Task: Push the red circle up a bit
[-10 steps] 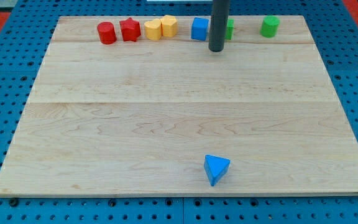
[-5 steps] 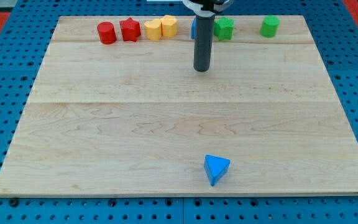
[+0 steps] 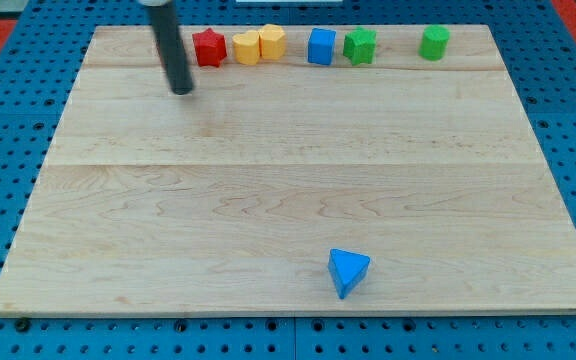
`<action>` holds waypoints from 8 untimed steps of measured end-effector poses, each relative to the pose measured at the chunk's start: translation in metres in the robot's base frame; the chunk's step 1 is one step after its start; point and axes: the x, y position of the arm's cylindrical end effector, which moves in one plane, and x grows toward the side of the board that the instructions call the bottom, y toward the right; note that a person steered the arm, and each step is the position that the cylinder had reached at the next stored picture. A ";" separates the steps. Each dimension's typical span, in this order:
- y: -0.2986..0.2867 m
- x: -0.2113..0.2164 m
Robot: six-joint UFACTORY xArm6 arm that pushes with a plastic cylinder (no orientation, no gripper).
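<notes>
With rod swung across from the blue cube (image 3: pixel 320 46), tip (image 3: pixel 182 90) now below hidden red circle; no gripper fitted.

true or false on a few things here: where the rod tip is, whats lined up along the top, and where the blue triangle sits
1. My tip is at the view's upper left, just below the top row. True.
2. The red circle is in plain sight. False: the rod stands where it would be, left of the red star, so it is hidden.
3. The blue triangle sits alone near the view's bottom. True.
4. The blue square is left of the yellow blocks. False: it is to their right, next to the green star.
5. My tip touches the blue triangle. False: they are far apart.
</notes>
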 end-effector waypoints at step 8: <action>-0.037 -0.050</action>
